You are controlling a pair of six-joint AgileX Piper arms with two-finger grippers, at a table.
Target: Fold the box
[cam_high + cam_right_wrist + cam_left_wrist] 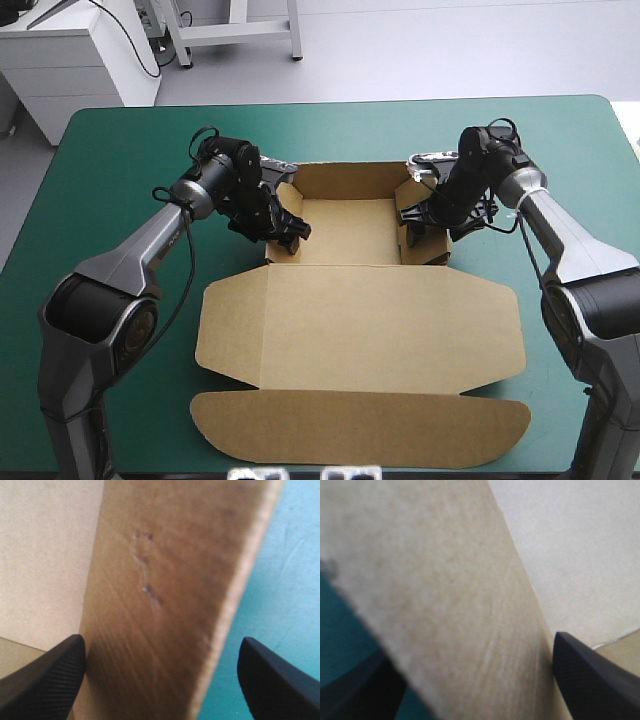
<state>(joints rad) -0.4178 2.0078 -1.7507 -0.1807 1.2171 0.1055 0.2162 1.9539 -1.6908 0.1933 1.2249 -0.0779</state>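
The brown box (350,230) lies mid-table with its far tray part raised: back wall and both side walls stand up. The lid (360,325) lies flat toward the front, ending in a rounded flap (360,428). My left gripper (285,225) is open and straddles the left side wall (445,605), one black finger on each side. My right gripper (415,215) is open too, astride the right side wall (165,590), with the tray's inside beside one finger and teal-green cover beside the other.
Teal-green cover (110,200) shows on both sides of the box and beyond its back wall. The lid's rounded flap reaches close to the table's front edge. A white cabinet (70,60) stands off the far left corner.
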